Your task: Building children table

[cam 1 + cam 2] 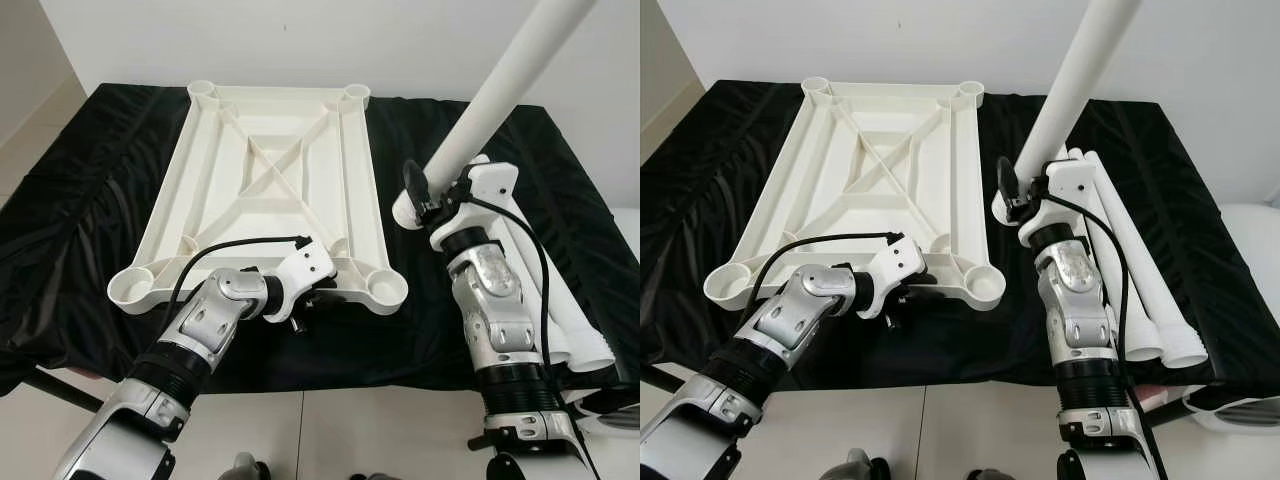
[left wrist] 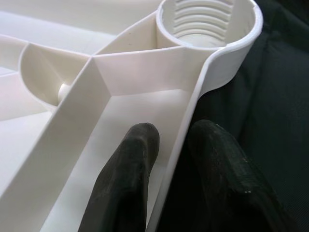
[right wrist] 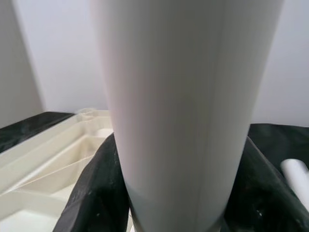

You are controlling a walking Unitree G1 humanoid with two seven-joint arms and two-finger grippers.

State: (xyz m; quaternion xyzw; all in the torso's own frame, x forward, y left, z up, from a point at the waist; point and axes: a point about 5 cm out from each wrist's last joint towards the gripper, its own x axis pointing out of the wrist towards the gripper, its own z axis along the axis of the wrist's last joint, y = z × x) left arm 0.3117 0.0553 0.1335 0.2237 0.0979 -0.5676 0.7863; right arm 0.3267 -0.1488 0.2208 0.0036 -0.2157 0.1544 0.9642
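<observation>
A white plastic tabletop (image 1: 205, 160) lies upside down on the black-draped table, with a threaded leg socket at each corner. My left gripper (image 1: 320, 291) is at its near edge, close to the near-right socket (image 1: 386, 287). In the left wrist view the two black fingers (image 2: 128, 179) straddle the tabletop's rim wall (image 2: 190, 111), open around it just short of the socket (image 2: 207, 24). My right gripper (image 1: 420, 200) is shut on a long white tube leg (image 1: 500, 90), which slants up and to the right above the table. The leg (image 3: 188, 106) sits between the right fingers (image 3: 94, 193).
Several more white legs (image 1: 1130, 270) lie side by side on the black cloth (image 1: 80, 220) behind my right arm. A white wall stands behind the table. Pale floor shows in front, with a white object (image 1: 612, 405) at the lower right.
</observation>
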